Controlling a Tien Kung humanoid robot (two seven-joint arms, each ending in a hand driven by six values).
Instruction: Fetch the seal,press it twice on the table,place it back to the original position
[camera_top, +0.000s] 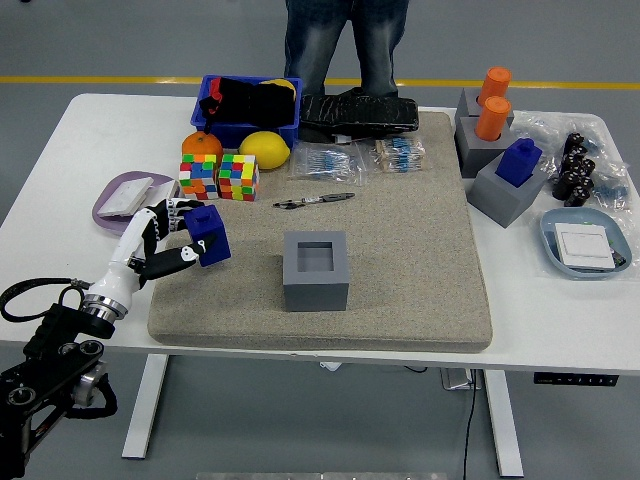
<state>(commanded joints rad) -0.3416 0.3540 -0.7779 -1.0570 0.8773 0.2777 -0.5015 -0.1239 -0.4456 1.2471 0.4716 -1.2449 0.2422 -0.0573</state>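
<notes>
On the white table (60, 150) you see a beige mat (420, 250) with a grey holder block (316, 271) near its middle, its square socket vacant. At the mat's left edge your left hand (160, 245) has its fingers clasped around the blue seal (209, 234), tilted, just left of the holder block.

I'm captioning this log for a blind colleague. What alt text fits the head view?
The robot's left hand grips a blue seal over the left edge of a beige mat, left of an empty grey holder. A person stands at the white table's far side.
</notes>
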